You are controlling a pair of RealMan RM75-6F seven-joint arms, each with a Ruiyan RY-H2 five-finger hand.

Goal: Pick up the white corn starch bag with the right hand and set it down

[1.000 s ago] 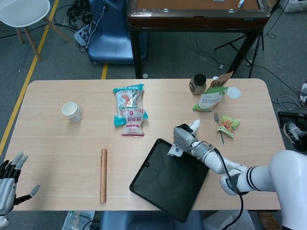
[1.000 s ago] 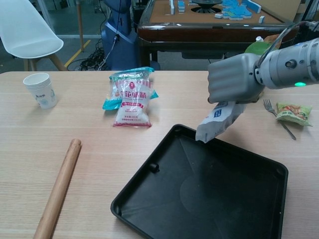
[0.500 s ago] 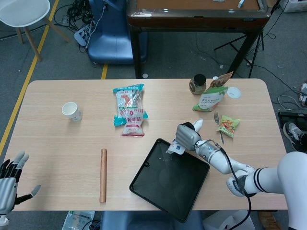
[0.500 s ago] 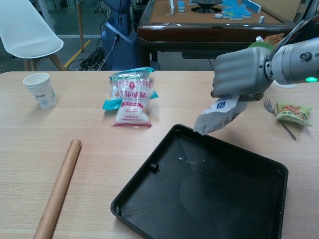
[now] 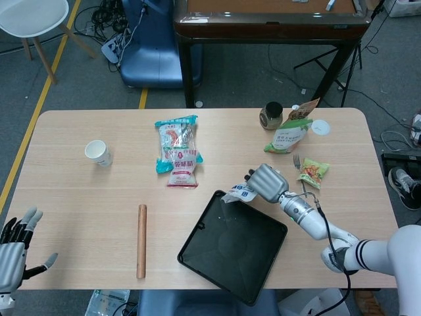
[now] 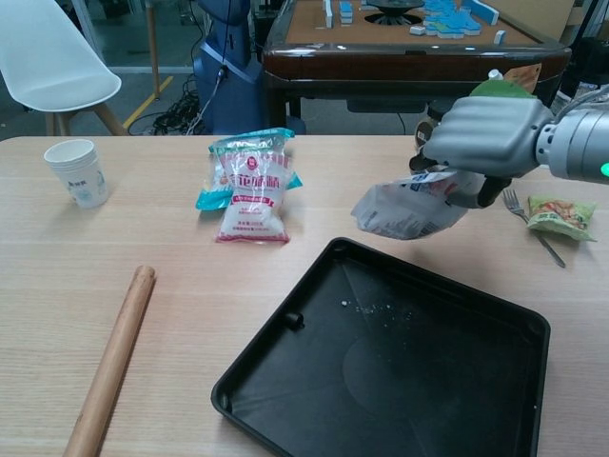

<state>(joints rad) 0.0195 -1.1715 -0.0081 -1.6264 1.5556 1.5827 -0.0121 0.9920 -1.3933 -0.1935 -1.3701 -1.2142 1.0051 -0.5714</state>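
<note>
My right hand grips the white corn starch bag, a crumpled white pouch with blue print. The bag hangs in the air, tilted towards the left, above the far edge of the black tray. A few white specks lie on the tray floor. My left hand is open at the lower left corner of the head view, over the table's near left corner, with nothing in it.
A wooden rolling pin lies left of the tray. Two noodle packets and a paper cup lie further back. A jar, a green pouch, a fork and a snack packet sit at the right rear.
My right hand has turned at the wrist but stayed in about the same place. The bag swung from hanging down to lying almost level. White specks appeared on the tray.
</note>
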